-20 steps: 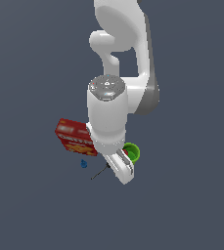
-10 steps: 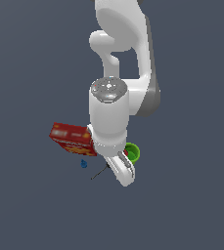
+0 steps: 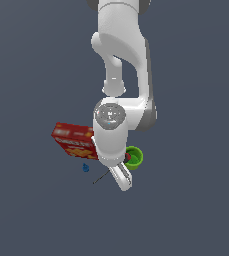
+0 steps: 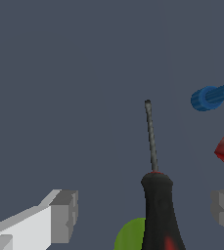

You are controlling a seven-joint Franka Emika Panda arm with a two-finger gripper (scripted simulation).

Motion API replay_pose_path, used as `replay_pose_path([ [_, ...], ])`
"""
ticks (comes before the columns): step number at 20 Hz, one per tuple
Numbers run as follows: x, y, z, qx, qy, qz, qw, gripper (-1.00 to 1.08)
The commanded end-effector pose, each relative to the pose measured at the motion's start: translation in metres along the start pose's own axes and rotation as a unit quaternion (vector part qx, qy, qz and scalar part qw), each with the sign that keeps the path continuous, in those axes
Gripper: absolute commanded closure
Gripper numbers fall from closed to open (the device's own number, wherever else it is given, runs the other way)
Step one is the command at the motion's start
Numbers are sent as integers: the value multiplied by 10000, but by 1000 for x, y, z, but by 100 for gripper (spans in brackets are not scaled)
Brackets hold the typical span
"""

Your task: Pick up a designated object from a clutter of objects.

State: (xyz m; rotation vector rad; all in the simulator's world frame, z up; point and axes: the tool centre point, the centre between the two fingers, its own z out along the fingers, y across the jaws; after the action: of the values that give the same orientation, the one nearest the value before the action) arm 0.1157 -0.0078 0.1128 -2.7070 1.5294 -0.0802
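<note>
1. While the arm has shifted only slightly over the last second in the exterior view, the red cracker box [image 3: 75,140] shows at about the same place as it did then.
2. Nearest the wrist camera, the end effector [image 4: 145,215] is spread wide and released, one fingertip [image 4: 64,215] on each side of the screwdriver [image 4: 157,205], with clear space between pads and handle; it grips nothing.
3. The screwdriver lies on the desk [image 4: 84,73], its red-and-black handle between the fingers and its thin dark shaft pointing away from the wrist.
4. Just behind the handle a patch of the lime-green cup [image 4: 130,237] shows; how close the two are I cannot tell from the wrist view.
5. Farther out, to one side of the shaft, sit the tiny blue object [image 4: 213,96] and a corner of the cracker box, both apart from the screwdriver.
6. In my judgement the small adjustment has served to line the fingers up on the handle, so the approach is nearly done: what remains is to lower, close on the handle and lift, minding the cup beside it.
</note>
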Motion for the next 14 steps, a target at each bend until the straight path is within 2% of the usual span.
replay_pose_path([
  [1,-2,10,24,-123,-65,29,9999,-92],
  [9,-7,22,53,-265,-146,57,9995,-92],
  [10,-7,22,53,-265,-146,57,9995,108],
  [14,-7,22,53,-265,-146,57,9995,108],
])
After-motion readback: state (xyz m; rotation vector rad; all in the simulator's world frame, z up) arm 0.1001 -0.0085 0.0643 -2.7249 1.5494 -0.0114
